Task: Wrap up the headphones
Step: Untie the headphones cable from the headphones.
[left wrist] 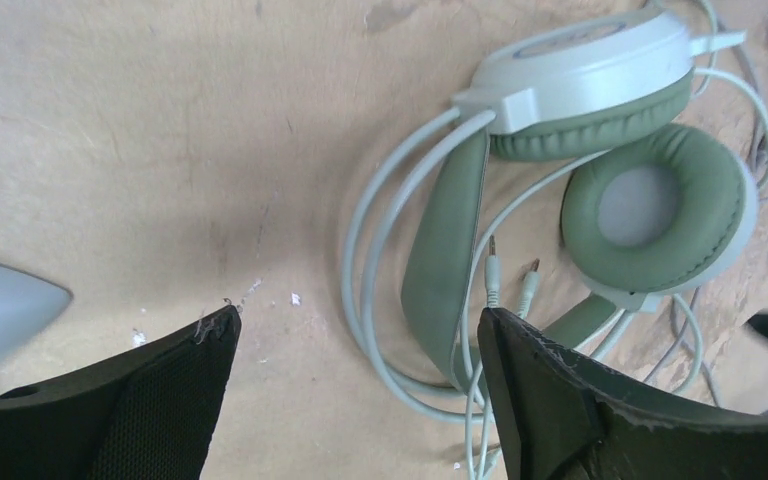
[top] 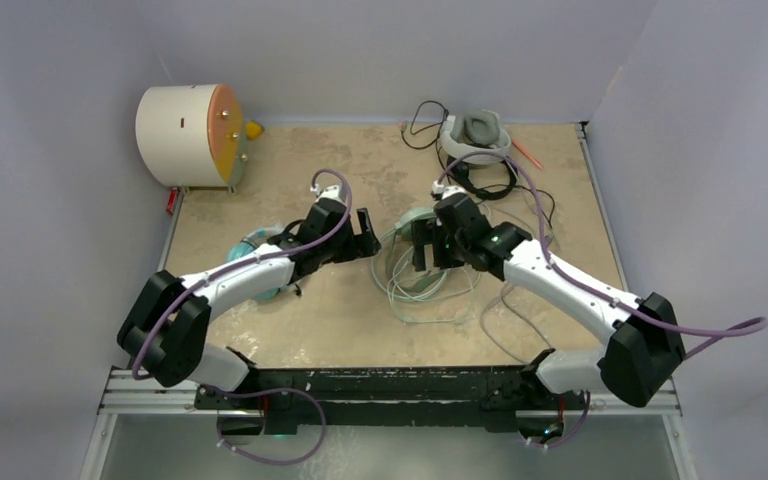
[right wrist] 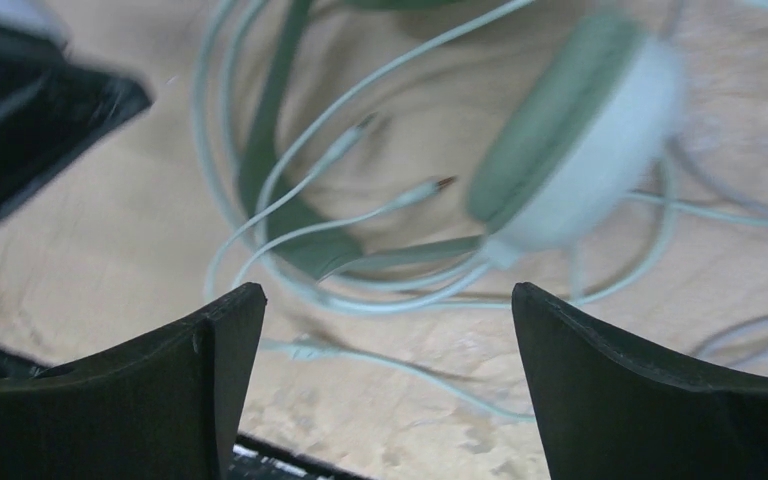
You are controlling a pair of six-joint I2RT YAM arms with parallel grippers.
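Observation:
The mint-green headphones (top: 407, 219) lie mid-table with their pale cord (top: 430, 292) spread in loose loops toward the near edge. In the left wrist view the cups (left wrist: 650, 210) lie flat, with the band and two jack plugs (left wrist: 493, 275) beside them. My left gripper (top: 365, 236) (left wrist: 355, 330) hangs open just left of them, holding nothing. My right gripper (top: 425, 246) (right wrist: 385, 300) is open over the cord loops, with a cup (right wrist: 580, 140) ahead of it. A teal headset (top: 248, 245) peeks out beside the left arm. A white-and-grey headset (top: 476, 133) and a thin black cable (top: 423, 117) lie at the back.
A cream drum with an orange face (top: 190, 135) stands at the back left. A small orange stick (top: 526, 152) lies near the back right corner. A grey cable (top: 505, 322) trails toward the near right. White walls enclose the table on three sides.

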